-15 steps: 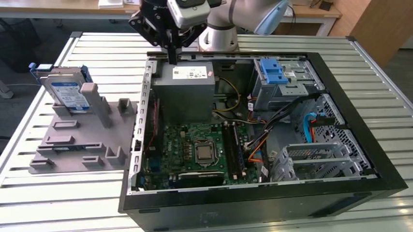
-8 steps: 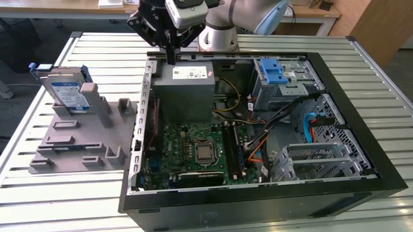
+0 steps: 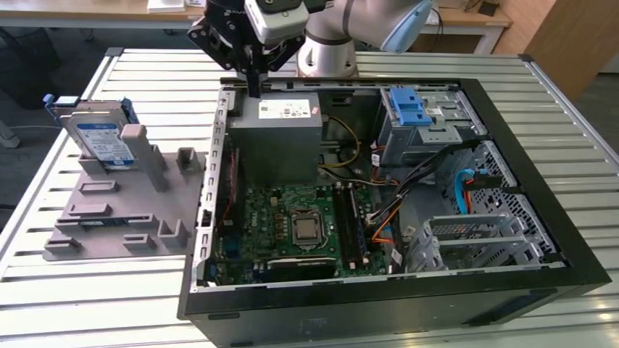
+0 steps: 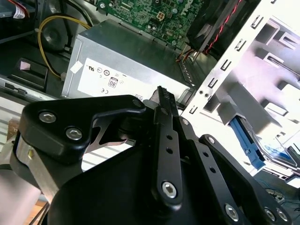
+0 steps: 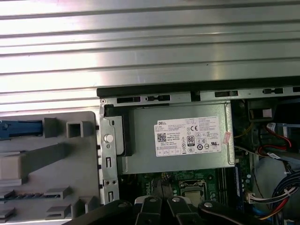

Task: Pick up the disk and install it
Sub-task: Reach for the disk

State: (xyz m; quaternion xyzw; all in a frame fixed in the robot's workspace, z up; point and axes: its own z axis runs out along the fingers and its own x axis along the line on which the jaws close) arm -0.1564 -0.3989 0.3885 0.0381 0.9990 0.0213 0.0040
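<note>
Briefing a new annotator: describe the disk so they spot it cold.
At the exterior view's left of the open computer case lies a grey fixture plate. The disk stands on edge at its far end, alone in having a blue-and-white label and blue rails.

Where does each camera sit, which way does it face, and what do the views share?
Exterior view: off the arm, looking down into the open computer case on the table; shows the arm and gripper above the case's far edge, the disk standing in the grey fixture at the exterior view's left.
First wrist view: on the wrist, facing down past the gripper's links onto the power supply.
Second wrist view: on the wrist behind the gripper, looking obliquely along it.
Shared: all show gripper and power supply.
</note>
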